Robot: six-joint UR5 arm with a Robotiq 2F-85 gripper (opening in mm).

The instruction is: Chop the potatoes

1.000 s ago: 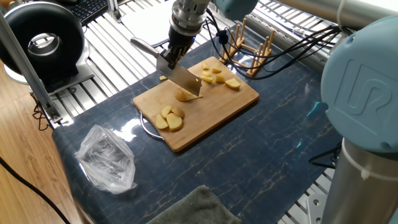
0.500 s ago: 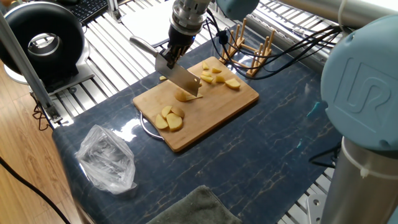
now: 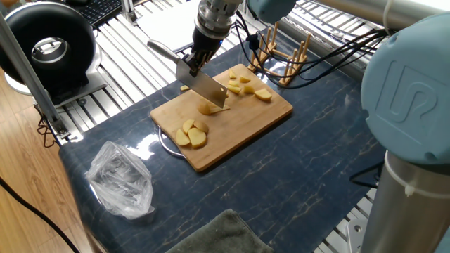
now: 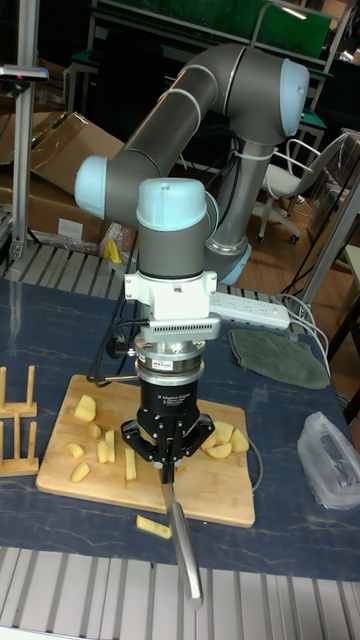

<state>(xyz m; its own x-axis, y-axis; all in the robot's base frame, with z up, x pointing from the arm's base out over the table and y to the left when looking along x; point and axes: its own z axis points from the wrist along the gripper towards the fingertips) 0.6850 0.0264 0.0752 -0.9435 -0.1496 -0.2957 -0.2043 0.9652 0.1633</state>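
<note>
My gripper (image 3: 196,61) is shut on a cleaver-style knife (image 3: 205,88), its handle (image 3: 162,51) pointing back left. The blade rests edge-down on a potato piece (image 3: 208,109) at the middle of the bamboo board (image 3: 239,121). A pile of rounded potatoes (image 3: 191,134) lies at the board's near-left end, and several smaller cut pieces (image 3: 243,86) lie at the far end. One stick (image 3: 184,88) lies off the board. In the tall fixed view the gripper (image 4: 168,456) points straight down over the board (image 4: 60,470), hiding the blade, and the handle (image 4: 184,551) sticks out toward the camera.
A crumpled clear plastic bag (image 3: 121,180) lies front left and a grey cloth (image 3: 218,235) lies at the front edge. A wooden rack (image 3: 283,55) stands behind the board. A round black device (image 3: 49,43) sits at the far left. Cables trail near the rack.
The knife and potato pieces stay where they were. Only the arm's big near joint has shifted slightly to the left.
</note>
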